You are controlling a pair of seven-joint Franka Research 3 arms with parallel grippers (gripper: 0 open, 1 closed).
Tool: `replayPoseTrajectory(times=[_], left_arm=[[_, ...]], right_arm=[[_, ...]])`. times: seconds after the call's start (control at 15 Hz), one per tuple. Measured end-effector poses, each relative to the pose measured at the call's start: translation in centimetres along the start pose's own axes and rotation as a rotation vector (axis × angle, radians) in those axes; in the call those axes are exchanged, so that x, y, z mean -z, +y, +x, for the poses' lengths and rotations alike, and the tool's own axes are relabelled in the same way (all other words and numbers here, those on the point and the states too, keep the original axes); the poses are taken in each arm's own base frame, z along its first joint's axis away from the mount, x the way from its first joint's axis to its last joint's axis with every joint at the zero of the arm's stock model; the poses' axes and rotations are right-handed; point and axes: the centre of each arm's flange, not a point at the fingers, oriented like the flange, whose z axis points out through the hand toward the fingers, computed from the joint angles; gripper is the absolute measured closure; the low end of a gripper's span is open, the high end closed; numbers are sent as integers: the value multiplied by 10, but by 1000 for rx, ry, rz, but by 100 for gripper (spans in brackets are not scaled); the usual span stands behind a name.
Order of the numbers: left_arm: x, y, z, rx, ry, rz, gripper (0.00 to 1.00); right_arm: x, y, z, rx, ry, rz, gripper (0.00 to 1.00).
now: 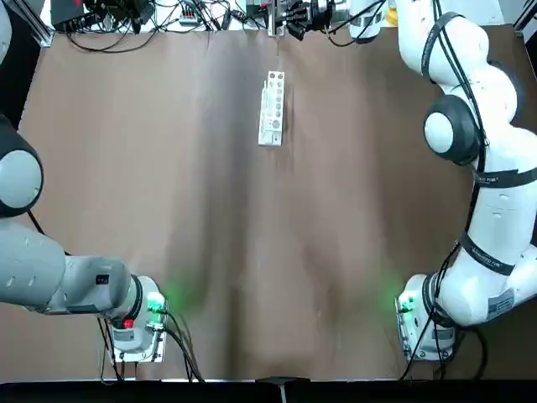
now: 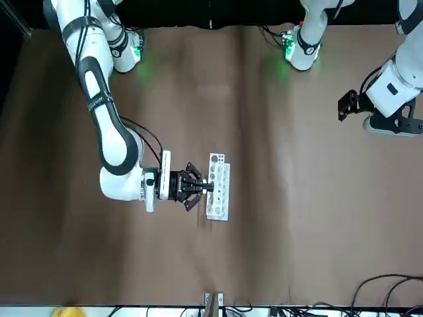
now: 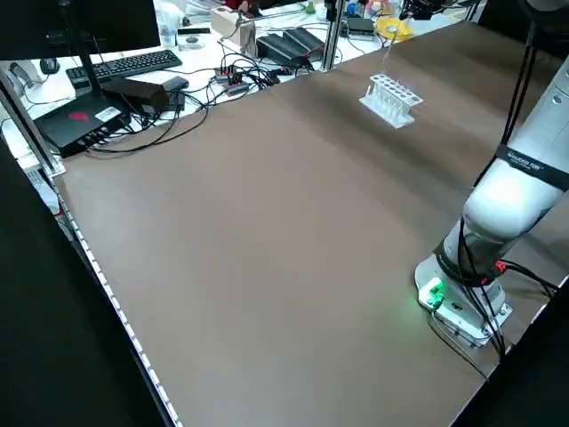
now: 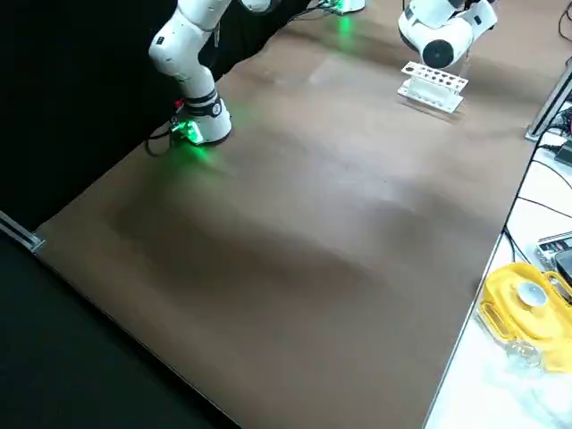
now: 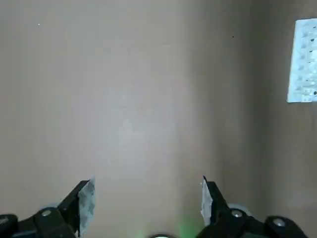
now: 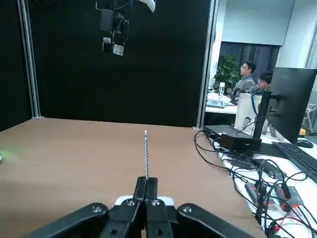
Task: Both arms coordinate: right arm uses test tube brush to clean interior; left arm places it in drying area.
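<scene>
Here, brush: the very thin, pale wire-like test tube brush (image 6: 146, 153) stands upright, its lower end pinched between the closed fingertips of the right arm's black two-finger gripper (image 2: 197, 187), presumably so the free end can be steered by the shaft.
Right gripper's place: in the front view it sits just beside the white holed plastic rack (image 2: 218, 185), at the far middle of the brown table (image 1: 168, 185), reaching in level from the side; the grip looks chosen to lift the brush clear of a hole.
Rack: it lies lengthwise, away from both bases, where either arm can reach it; whether any tube stands in it I cannot tell.
Left gripper (image 5: 147, 201): spread wide, holding nothing, looking down on bare table with the rack off to one side.
Left arm's posture: the white left arm (image 1: 50, 273) is folded back near its base, likely waiting clear of the brush until its turn to carry something to drying.
Stage: early, I judge; no cleaning contact shows.
</scene>
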Motion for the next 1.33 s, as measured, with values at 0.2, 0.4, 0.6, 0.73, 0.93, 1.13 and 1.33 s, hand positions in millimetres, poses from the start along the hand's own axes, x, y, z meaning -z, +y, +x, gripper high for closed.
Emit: replayPoseTrajectory(times=[0.2,0.4,0.6,0.73,0.93,1.13,1.33], left_arm=[[0,0,0,0,1,0,0],[0,0,0,0,1,0,0],[0,0,1,0,3,0,0],[0,0,1,0,4,0,0],[0,0,1,0,4,0,0],[0,0,1,0,4,0,0],[0,0,1,0,5,0,0]], right_arm=[[1,-1,-2,-6,7,12,98],[10,3,-4,-8,7,3,98],[15,5,-5,-9,8,-3,98],[18,7,-6,-9,7,-8,98],[20,8,-6,-9,7,-10,98],[20,8,-3,-6,9,-10,98],[20,8,-2,-6,11,-11,98]])
